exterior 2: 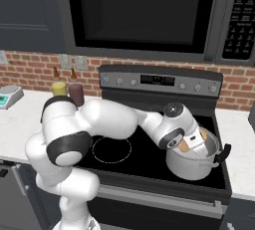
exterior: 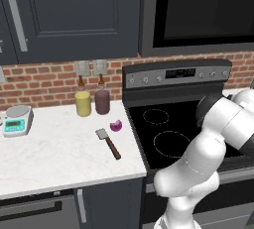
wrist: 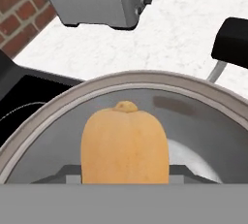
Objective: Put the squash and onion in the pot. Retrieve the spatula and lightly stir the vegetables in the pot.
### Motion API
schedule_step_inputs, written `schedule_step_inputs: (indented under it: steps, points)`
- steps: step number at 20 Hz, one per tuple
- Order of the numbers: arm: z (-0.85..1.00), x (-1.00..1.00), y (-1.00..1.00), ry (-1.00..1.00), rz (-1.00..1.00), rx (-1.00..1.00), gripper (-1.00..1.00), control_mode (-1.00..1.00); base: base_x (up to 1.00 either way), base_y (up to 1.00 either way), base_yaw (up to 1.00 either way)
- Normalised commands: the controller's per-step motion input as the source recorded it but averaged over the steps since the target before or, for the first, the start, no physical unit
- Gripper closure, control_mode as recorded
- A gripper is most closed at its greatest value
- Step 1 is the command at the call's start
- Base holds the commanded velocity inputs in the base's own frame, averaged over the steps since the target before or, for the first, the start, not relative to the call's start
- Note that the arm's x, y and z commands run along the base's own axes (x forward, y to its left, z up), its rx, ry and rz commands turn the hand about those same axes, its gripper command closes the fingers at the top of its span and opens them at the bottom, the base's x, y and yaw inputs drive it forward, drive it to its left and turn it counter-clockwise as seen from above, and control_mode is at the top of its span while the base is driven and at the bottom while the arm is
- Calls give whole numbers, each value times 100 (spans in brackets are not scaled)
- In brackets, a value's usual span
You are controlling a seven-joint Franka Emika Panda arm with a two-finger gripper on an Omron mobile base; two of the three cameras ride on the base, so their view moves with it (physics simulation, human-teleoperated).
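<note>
While over pot [wrist: 43, 121], squash [wrist: 125, 145] foremost.

Tan-orange squash [wrist: 125, 143] crosswise in gripper over steel pot [exterior 2: 193, 167] on stove's right burner, inside rim. Purple onion [exterior: 116, 126] on counter [exterior: 54, 153] near stove edge; spatula [exterior: 108, 143] just beside it, blade toward wall.

The white arm rises from its base, bends at a dark elbow joint and reaches out level to the right, its wrist turned down over the pot [exterior 2: 191, 167]. The gripper [exterior 2: 195, 144] sits at the pot's mouth, just inside the rim, pointing down. In the hand view its jaws are closed on the squash [wrist: 125, 145], held above the pot's pale floor.
</note>
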Motion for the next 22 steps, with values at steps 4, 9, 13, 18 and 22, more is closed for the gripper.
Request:
schedule_step_inputs:
  steps: [4, 9, 13, 18, 22]
  points:
    - [-1, 0, 0, 0, 0, 0, -100, -100, 0, 0, 0]
    - [0, 0, 0, 0, 0, 0, -100, -100, 0, 0, 0]
    - [23, 0, 0, 0, 0, 1, -100, -100, 0, 0, 0]
    - [84, -20, 12, -1, 2, 7, -100, -100, 0, 0, 0]
    - [99, -31, 73, 1, 12, 3, -100, -100, 0, 0, 0]
